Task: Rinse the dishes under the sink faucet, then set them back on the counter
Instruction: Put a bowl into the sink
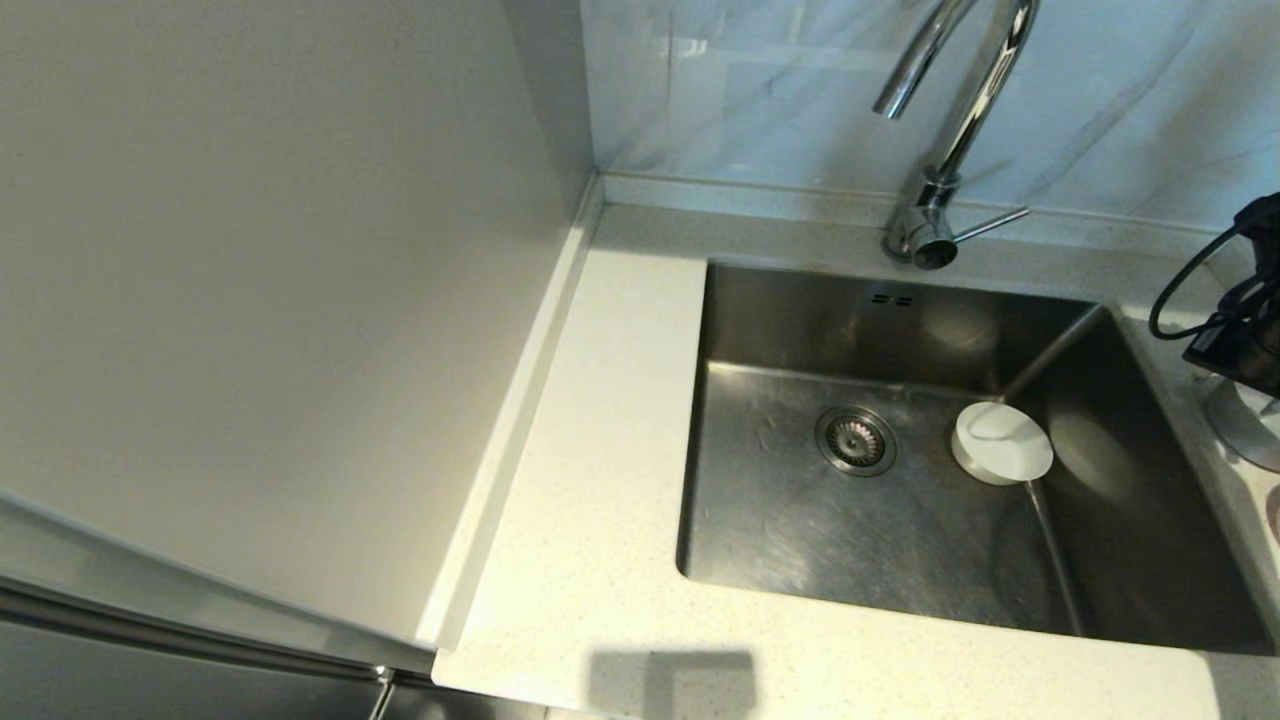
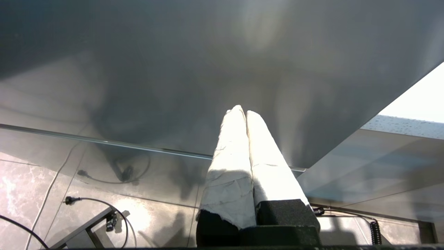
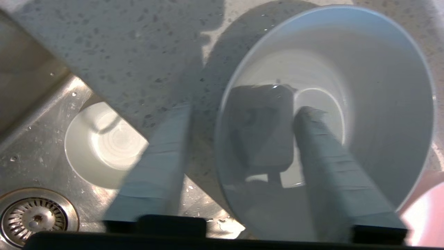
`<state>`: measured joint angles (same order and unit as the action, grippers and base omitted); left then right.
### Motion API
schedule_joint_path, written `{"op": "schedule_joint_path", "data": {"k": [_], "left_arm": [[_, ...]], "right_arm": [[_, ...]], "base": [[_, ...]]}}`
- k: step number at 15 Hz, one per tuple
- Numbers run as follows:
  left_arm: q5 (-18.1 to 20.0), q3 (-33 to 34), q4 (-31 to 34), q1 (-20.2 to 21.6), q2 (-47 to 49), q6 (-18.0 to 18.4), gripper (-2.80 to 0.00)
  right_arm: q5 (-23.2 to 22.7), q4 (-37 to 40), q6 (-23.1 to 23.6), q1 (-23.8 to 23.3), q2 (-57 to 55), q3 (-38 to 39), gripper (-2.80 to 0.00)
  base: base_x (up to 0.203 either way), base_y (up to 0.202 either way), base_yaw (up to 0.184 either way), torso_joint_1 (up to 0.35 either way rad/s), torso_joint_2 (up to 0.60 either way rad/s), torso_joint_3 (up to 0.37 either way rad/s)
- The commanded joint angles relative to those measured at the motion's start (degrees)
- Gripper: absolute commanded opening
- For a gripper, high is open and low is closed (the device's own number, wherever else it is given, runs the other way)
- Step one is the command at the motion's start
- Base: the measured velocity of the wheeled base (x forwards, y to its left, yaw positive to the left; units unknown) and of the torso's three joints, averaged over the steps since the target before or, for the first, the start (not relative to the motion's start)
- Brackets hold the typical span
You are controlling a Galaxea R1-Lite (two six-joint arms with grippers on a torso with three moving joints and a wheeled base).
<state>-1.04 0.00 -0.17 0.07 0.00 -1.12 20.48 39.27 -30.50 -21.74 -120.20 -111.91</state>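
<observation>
Grey-white bowl (image 3: 347, 86) beside the sink (image 1: 760, 330) sits astride your right end effector (image 3: 239, 139), one finger inside, parted; next, close on its rim, while the left end effector (image 2: 242, 113) idles shut.

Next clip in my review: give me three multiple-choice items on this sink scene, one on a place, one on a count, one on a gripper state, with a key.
1. Where is the white bowl?
A. On the counter left of the sink
B. In the sink, right of the drain strainer
C. Under the cabinet

2. How many bowls lie in the sink?
A. One
B. Two
C. Three

3. How does the right gripper stand?
A. Shut, away from any bowl
B. Out of view
C. Open, straddling a bowl's rim

Key: 1 B, it sits beside the drain strainer; 2 A, only the white bowl is inside; 3 C, one finger is inside the grey-white bowl on the counter, the other outside.
</observation>
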Motion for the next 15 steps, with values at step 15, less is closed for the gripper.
{"op": "schedule_joint_path", "data": {"k": [15], "left_arm": [[0.0, 0.0, 0.0, 0.01, -0.18, -0.02, -2.8]], "right_arm": [[1.84, 0.83, 2.93, 27.88, 11.84, 11.22, -2.8]], "base": [[0.0, 0.0, 0.0, 0.0, 0.0, 0.0]]}}
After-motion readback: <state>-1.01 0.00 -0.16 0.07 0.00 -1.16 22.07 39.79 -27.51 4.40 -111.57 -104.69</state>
